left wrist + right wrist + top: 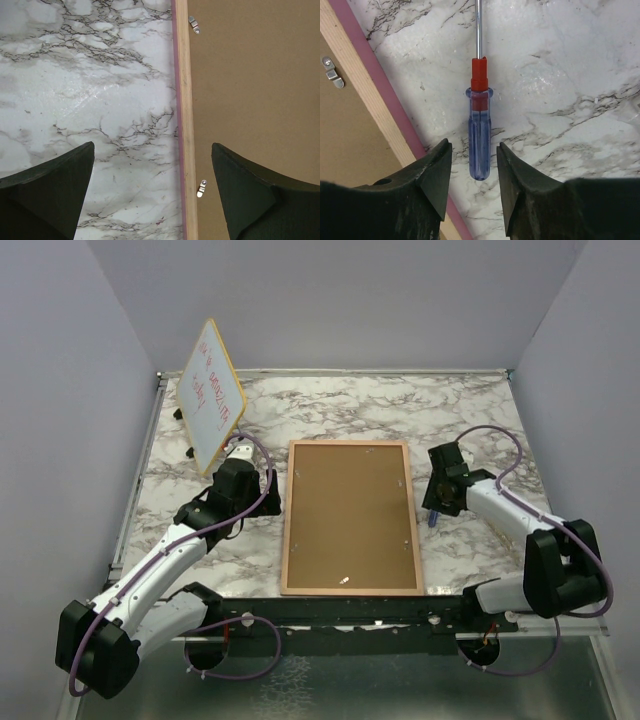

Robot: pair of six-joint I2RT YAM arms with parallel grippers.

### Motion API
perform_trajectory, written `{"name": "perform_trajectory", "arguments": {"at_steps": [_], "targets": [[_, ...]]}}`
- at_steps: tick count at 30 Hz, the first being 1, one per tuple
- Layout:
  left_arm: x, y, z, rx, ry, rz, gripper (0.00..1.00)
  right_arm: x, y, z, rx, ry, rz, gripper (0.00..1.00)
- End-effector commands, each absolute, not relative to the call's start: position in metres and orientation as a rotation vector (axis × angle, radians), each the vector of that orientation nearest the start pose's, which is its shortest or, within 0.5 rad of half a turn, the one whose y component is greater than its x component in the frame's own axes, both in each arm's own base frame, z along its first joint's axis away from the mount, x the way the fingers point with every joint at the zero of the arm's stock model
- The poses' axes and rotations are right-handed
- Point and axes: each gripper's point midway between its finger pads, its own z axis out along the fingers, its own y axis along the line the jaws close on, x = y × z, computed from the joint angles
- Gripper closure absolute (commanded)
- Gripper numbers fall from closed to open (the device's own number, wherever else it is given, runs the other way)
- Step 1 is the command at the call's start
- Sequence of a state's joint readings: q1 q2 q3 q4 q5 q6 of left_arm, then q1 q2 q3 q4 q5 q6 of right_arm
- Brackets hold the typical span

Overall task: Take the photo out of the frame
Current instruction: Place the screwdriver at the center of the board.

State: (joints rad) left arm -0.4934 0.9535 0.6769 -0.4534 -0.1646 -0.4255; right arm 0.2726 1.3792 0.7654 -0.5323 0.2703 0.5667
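blue-handled screwdriver (479, 125) lies between fingers of your right gripper (473, 150): jaws spread, gap each side, nothing pinched. your left gripper (152, 147) also spread wide, held above marble beside frame's left rail. frame (350, 518) lies face down on marble table (480, 420) between both arms, brown backboard up. metal clips (201, 188) look already turned, board seated. photo hidden, presumably under board. left for you: lift board, pull photo.
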Motion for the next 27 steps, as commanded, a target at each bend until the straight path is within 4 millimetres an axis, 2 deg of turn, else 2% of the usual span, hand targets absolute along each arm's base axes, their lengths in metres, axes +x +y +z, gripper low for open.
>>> {"name": "perform_trajectory", "arguments": {"at_steps": [1, 13, 18, 27], "targets": [[0.255, -0.129, 0.136, 0.007, 2.278, -0.325, 0.01, 0.267, 0.051, 0.038, 0.499, 2.600, -0.058, 0.54], [0.255, -0.130, 0.136, 0.006, 2.278, -0.328, 0.01, 0.266, 0.052, 0.022, 0.507, 2.621, -0.064, 0.55], [0.255, -0.129, 0.137, 0.004, 2.276, -0.325, 0.01, 0.268, 0.053, 0.015, 0.505, 2.628, -0.068, 0.60], [0.255, -0.130, 0.135, 0.007, 2.282, -0.327, 0.01, 0.267, 0.053, 0.012, 0.478, 2.644, -0.067, 0.77]]}}
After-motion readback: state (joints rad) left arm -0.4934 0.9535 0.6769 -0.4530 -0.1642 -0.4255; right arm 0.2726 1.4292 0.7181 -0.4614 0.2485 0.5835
